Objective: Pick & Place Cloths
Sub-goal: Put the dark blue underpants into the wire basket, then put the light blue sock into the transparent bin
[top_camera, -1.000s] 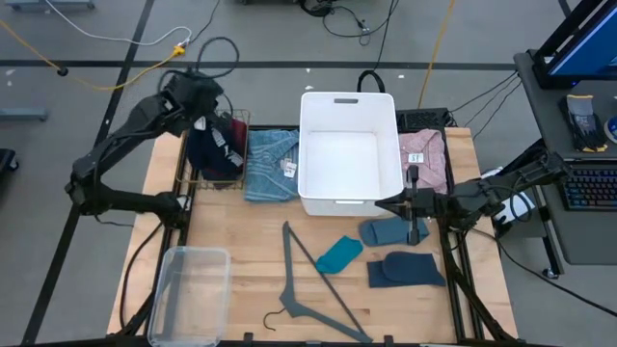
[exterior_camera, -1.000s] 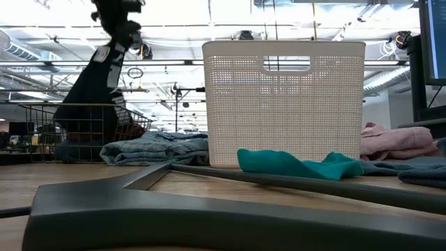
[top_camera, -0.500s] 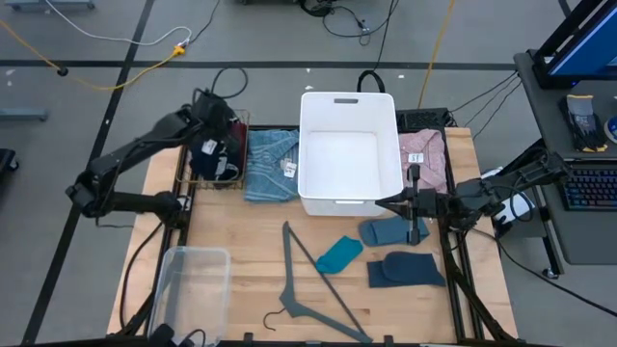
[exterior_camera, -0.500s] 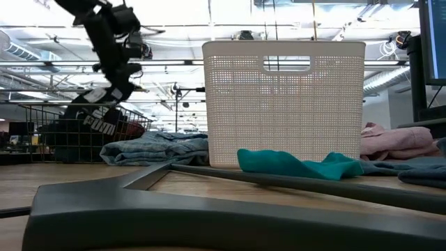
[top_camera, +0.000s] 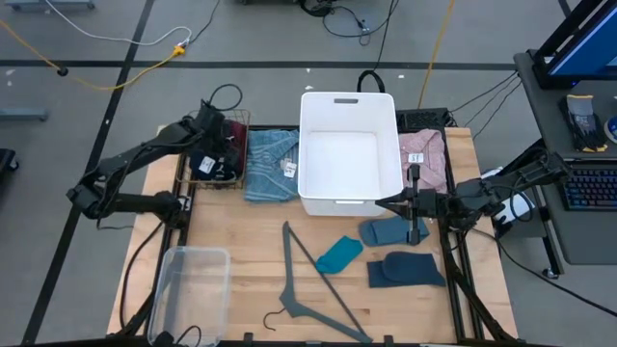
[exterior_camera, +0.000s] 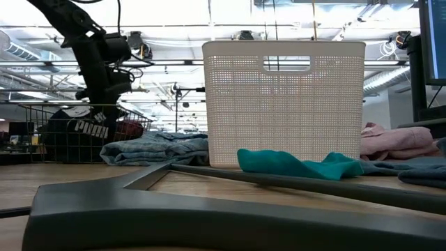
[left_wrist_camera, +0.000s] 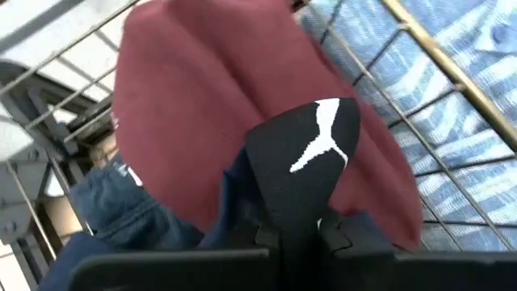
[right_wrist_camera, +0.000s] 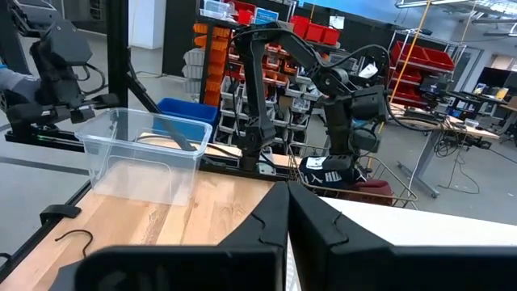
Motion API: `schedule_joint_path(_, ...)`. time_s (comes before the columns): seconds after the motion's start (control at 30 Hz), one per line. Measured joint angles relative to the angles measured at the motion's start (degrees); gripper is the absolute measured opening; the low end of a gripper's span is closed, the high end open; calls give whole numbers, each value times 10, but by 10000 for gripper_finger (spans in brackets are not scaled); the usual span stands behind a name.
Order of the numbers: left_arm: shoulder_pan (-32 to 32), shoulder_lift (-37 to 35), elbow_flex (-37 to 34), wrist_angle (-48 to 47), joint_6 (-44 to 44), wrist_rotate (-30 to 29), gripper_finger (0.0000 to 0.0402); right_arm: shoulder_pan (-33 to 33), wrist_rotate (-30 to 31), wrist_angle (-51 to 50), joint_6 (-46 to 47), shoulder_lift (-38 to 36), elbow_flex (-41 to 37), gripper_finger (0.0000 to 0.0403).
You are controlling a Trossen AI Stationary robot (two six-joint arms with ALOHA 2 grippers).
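My left gripper [top_camera: 214, 146] hangs over the wire basket [top_camera: 237, 120] at the table's far left and is shut on the navy garment with white print [left_wrist_camera: 303, 153]. That garment [exterior_camera: 78, 128] sits inside the basket on a maroon cloth [left_wrist_camera: 202, 105]. My right gripper [top_camera: 384, 204] waits shut at the table's right, high above the tabletop. On the table lie a teal cloth [top_camera: 338, 253] and a navy cloth [top_camera: 405, 270]. A light-blue one [top_camera: 270, 159] and a pink one [top_camera: 424, 154] flank the white basket [top_camera: 349, 100]. My left gripper [left_wrist_camera: 292, 236] pinches a bunched fold of the navy garment, just below its white leaping-cat print [left_wrist_camera: 319, 141], between its two fingers. It comes from above, slanting down into the wire basket. The garment's lower part lies on the maroon cloth in the basket, slack.
A grey plastic hanger [top_camera: 308, 280] lies across the table's near middle. A clear plastic tub [top_camera: 190, 289] stands at the near left corner. The tall white basket stands at the far middle, between the two arms. Bare wood shows left of the hanger.
My left gripper has come down toward the wire basket, still shut on the navy garment. The garment was held high a second ago, its lower part already in the basket; now it has sunk into the basket and rests on the maroon cloth.
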Motion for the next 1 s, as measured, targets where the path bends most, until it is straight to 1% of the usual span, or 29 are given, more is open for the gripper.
schedule_joint_path(0.1,0,0,0,3,-13,19,38,0,0,0,0,0,0,0)
schedule_joint_path(0.2,-2,0,0,8,-26,29,71,0,-2,0,0,0,0,0)
schedule_joint_path(0.37,-9,-4,0,13,-36,29,146,0,-30,0,0,0,0,0)
schedule_joint_path(0.5,-17,-23,0,24,-47,30,206,0,-30,0,0,0,0,0)
schedule_joint_path(0.6,-22,-52,0,35,-50,30,242,0,-30,0,0,0,0,0)
schedule_joint_path(0.73,-30,-106,0,39,-50,30,276,0,-30,0,0,0,0,0)
schedule_joint_path(0.83,-36,-153,0,48,-51,33,293,0,-30,0,0,0,0,0)
schedule_joint_path(1.0,-50,-229,0,96,-63,76,306,0,-30,0,2,0,0,0)
